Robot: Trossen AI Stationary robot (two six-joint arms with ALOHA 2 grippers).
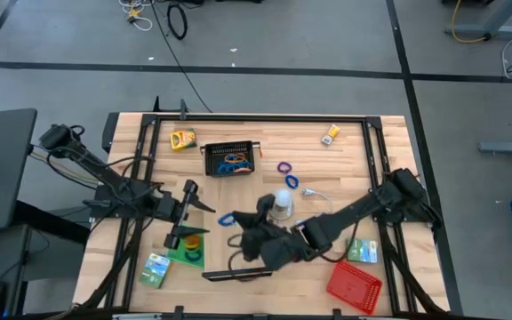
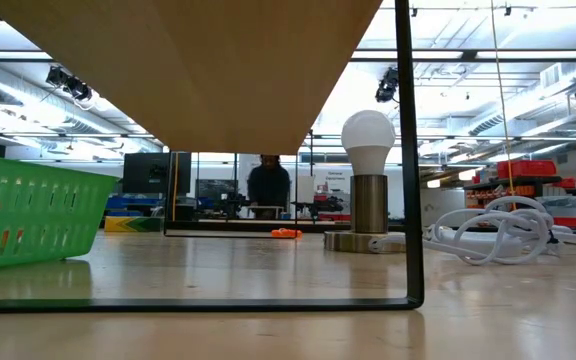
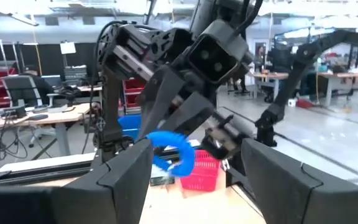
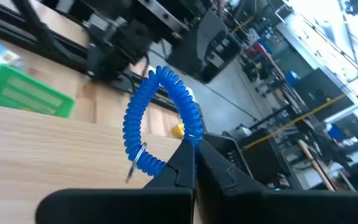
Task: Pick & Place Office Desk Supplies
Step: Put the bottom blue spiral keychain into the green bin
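My right gripper (image 1: 236, 221) reaches to the table's middle and is shut on a blue coiled loop (image 1: 227, 219), which also shows in the left wrist view (image 3: 170, 149). My left gripper (image 1: 189, 213) is open and faces that loop from the left, just above the green mesh tray (image 1: 188, 251); its fingers (image 3: 123, 180) stand apart and touch nothing. A purple loop (image 1: 284, 167) and another blue loop (image 1: 292, 182) lie flat on the table. Green card boxes (image 1: 156, 269) (image 1: 363, 252) and a yellow box (image 1: 182, 140) rest on the wood. My right gripper pinches the blue coiled loop between its two fingers at one stretch of the coil (image 4: 191, 135). The fingers come from the table's right, about level. The loop stands out beyond the fingertips, lifted clear of the table, and a small metal ring (image 4: 135, 167) hangs from its far part.
A black mesh tray (image 1: 229, 158) holds blue and orange loops. The red mesh tray (image 1: 354, 284) sits near the right front corner. A white bulb lamp (image 1: 281, 203) and its white cord (image 1: 314, 191) stand just behind my right gripper. A small yellow item (image 1: 330, 135) lies far right.
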